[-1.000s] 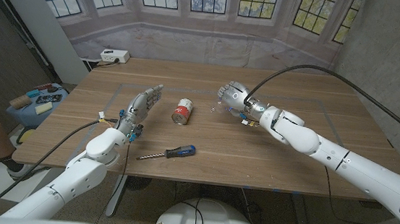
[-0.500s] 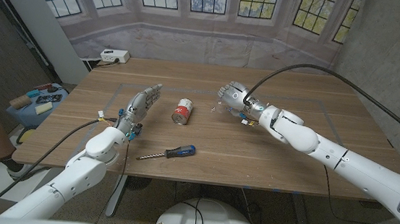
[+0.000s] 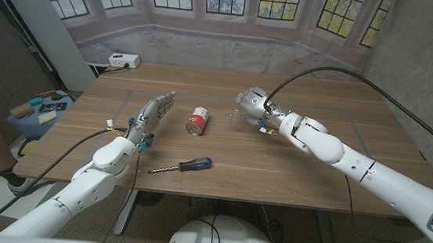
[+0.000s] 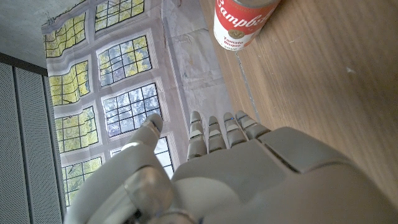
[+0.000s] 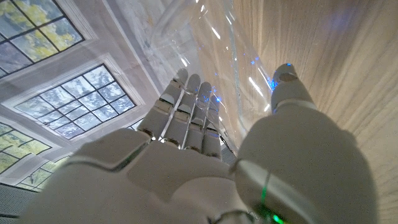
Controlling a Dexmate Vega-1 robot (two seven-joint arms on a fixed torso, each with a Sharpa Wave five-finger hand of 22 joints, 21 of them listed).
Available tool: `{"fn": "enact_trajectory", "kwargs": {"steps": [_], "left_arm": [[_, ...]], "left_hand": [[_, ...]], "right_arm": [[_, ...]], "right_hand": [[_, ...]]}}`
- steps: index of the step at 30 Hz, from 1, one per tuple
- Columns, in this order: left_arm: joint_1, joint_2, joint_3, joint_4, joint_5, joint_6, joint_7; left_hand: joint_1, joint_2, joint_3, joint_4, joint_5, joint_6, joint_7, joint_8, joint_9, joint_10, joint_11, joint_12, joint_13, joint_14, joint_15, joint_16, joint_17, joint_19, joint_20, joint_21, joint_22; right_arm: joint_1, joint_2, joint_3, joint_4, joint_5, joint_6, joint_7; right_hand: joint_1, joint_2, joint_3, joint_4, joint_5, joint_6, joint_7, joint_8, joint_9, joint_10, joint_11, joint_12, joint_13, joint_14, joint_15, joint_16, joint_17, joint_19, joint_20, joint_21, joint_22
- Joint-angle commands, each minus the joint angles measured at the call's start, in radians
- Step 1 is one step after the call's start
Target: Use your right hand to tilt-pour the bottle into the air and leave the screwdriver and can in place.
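Head view. Wooden table, rectangular. Right hand: right of the table's middle, toward the far edge, fingers wrapped round a clear bottle; the bottle is faint here, showing as a glint at the hand's lower left, and its tilt cannot be told. Can: red and white label, lying on its side near the table's middle, left of the right hand and apart from it. Screwdriver: blue and black handle, lying toward the near edge, shaft pointing to the left edge. Left hand: left of the can, raised on its edge, fingers straight and apart, holding nothing.

Left wrist view. Left hand seen from its palm side, fingers extended and released. Can lying on its side on the table beyond the fingertips, not touching them.

Right wrist view. Right hand grasping the bottle: transparent wall lies between the fingers and the thumb, table grain seen through it.
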Motion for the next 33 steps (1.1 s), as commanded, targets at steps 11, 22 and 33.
{"fn": "enact_trajectory", "kwargs": {"steps": [11,22,33], "left_arm": [[-0.005,-0.001,0.008,-0.003,-0.004,0.014,0.0],[0.005,0.003,0.006,-0.012,-0.01,0.022,0.006],[0.003,0.003,0.003,-0.013,-0.017,0.024,0.004]], "left_hand": [[0.003,-0.002,0.002,0.003,0.008,0.007,-0.004,-0.002,0.005,0.008,-0.004,0.001,0.002,0.008,0.0,-0.001,0.003,0.006,0.005,-0.004,0.006],[0.002,-0.003,0.001,0.003,0.008,0.008,-0.005,-0.002,0.005,0.009,-0.004,0.001,0.002,0.008,0.0,-0.001,0.003,0.006,0.005,-0.004,0.006],[0.003,-0.002,0.001,0.002,0.008,0.008,-0.005,-0.002,0.005,0.01,-0.001,0.001,0.002,0.007,0.0,-0.002,0.003,0.006,0.005,-0.004,0.006]], "right_arm": [[-0.053,0.012,0.072,-0.054,0.203,-0.022,0.002],[-0.075,0.036,0.113,-0.061,0.348,-0.03,0.0],[-0.097,0.06,0.143,-0.056,0.492,-0.031,-0.028]], "right_hand": [[-0.002,0.005,0.046,0.033,0.004,0.065,-0.044,0.006,-0.001,0.014,-0.007,0.009,0.005,0.019,-0.056,0.003,0.01,0.017,-0.002,0.002,0.003],[-0.002,0.005,0.049,0.032,0.003,0.07,-0.044,0.005,-0.001,0.018,-0.005,0.01,0.004,0.027,-0.058,0.004,0.012,0.024,-0.004,0.003,0.003],[0.002,0.005,0.053,0.03,0.002,0.078,-0.045,0.006,-0.001,0.028,-0.009,0.013,0.004,0.037,-0.061,0.006,0.015,0.029,-0.004,0.004,0.003]]}}
